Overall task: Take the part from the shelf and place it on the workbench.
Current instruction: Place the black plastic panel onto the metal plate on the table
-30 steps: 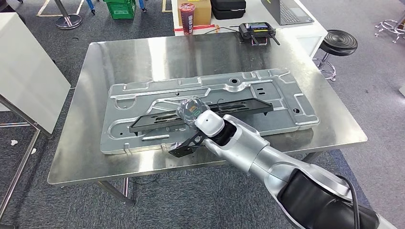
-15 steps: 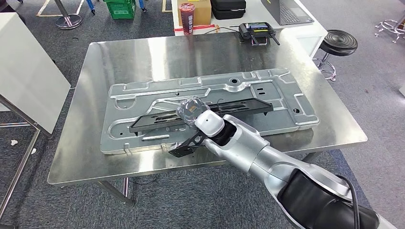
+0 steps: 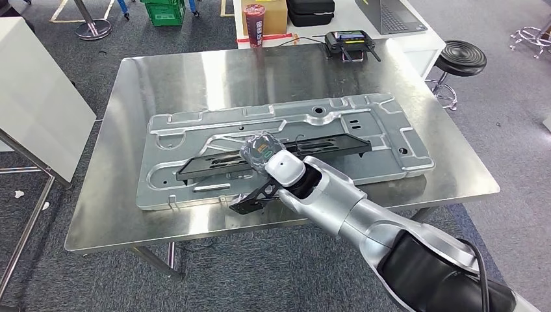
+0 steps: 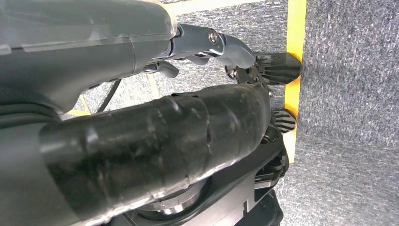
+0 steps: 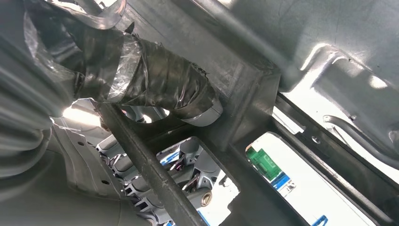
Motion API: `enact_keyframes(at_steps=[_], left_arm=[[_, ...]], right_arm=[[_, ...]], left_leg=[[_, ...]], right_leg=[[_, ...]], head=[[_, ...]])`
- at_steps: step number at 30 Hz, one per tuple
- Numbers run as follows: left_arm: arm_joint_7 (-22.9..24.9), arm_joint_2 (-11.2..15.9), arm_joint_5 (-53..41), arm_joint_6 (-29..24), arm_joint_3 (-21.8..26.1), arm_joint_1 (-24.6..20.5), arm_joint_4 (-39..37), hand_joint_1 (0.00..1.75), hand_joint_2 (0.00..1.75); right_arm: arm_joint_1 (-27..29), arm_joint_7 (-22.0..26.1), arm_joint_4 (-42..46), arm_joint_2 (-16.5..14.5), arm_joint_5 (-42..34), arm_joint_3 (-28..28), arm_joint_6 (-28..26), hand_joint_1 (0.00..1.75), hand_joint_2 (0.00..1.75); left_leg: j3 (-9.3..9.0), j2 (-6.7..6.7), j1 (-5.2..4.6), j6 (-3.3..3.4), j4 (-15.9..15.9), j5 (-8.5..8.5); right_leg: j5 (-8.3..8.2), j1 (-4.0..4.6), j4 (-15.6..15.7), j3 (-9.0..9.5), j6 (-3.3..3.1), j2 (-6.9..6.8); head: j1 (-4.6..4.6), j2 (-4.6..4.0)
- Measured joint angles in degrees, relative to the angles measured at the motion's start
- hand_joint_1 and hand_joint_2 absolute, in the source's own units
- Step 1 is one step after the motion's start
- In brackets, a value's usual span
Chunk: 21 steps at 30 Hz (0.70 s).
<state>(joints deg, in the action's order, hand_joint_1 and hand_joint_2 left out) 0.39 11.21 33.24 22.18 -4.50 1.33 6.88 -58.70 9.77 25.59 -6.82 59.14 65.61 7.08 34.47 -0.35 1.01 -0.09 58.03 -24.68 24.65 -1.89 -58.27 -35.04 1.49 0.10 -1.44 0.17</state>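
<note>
Steel table, head view: flat black slotted part lay across a stamped grey panel, gripped by the right robot hand, mostly hidden. Right wrist view: taped thumb pressed the part's edge. Left wrist view: left robot hand over carpet, grip indiscernible.

Right arm reaching in from lower right, silver forearm angled up and left, right hand closed around something, thumb pressed on it. Left hand hanging, fingers loosely curled, holding nothing.

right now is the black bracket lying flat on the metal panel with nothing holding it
No, the right robot hand grips the black bracket, and both its ends are over the metal panel on the workbench.
</note>
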Motion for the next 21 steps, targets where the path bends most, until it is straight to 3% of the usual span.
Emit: enact_keyframes(at_steps=[21], left_arm=[[0.0, 0.0, 0.01, 0.0, 0.0, 0.0, 0.0, 0.0, 0.0]], right_arm=[[-0.01, 0.0, -0.04, -0.07, 0.01, 0.02, 0.0, 1.69, 1.75]], left_leg=[[0.0, 0.0, 0.0, 0.0, 0.0, 0.0]], right_leg=[[0.0, 0.0, 0.0, 0.0, 0.0, 0.0]], head=[[0.0, 0.0]])
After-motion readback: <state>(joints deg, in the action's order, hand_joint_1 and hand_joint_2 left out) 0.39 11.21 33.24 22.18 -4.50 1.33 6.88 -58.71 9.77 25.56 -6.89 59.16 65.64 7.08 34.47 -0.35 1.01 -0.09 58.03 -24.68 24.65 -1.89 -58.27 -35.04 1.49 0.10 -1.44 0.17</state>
